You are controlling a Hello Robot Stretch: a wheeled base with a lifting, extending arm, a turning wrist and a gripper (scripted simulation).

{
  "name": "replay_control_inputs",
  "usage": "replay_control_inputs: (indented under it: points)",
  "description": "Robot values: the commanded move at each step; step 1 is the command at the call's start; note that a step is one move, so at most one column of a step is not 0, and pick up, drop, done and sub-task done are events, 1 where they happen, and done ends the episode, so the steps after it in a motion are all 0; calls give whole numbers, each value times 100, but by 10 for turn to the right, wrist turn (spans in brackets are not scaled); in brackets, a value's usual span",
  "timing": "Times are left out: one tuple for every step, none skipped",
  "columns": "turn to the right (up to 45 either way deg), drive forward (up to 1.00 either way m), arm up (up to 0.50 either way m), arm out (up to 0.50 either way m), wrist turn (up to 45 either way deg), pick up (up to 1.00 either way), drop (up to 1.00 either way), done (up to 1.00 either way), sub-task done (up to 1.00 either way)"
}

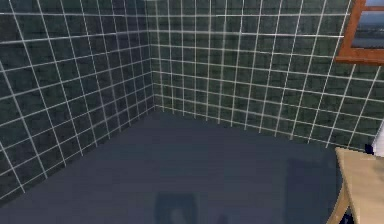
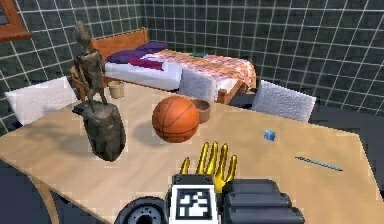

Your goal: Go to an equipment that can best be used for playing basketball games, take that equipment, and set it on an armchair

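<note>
Dark green tiled walls (image 1: 80, 70) meet in a corner in the forward view, so I judge there is nothing to drive toward there and the work lies to the side. In the arm side view, a bed with a red-and-orange patterned cover (image 2: 200, 66) lies along the far wall at the upper middle. Below it a large pale wooden table (image 2: 90, 172) spans the frame, seemingly close enough for the arm to reach across it. Three white padded chairs (image 2: 40, 100) sit against the table's far side, one at the left edge, one behind the ball and the other at the upper right (image 2: 283, 100). Any of them might be the armchair meant for the ball, though I cannot tell whether they have arms. A brown carved wooden figure on a dark block base (image 2: 95, 95) stands upright left of centre. The round orange basketball (image 2: 176, 119) rests on the tabletop at the centre, just right of the figure. A small brown bowl (image 2: 205, 108) sits just behind it. The gripper (image 2: 208, 150) rises from the bottom edge, its yellowish fingers (image 2: 212, 160) pointing up the frame toward the ball's lower right. I cannot tell how wide it is set. It has hold of nothing, though the ball lies right by its tips. The step in hand looks like the reach for the ball
</note>
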Motion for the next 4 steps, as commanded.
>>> replay_control_inputs:
  points:
    - [0,0,0,44,0,0,0,0,0]
    - [0,0,0,0,450,0,0,0,0]
    - [0,0,0,0,450,0,0,0,0]
    - [0,0,0,0,450,0,0,0,0]
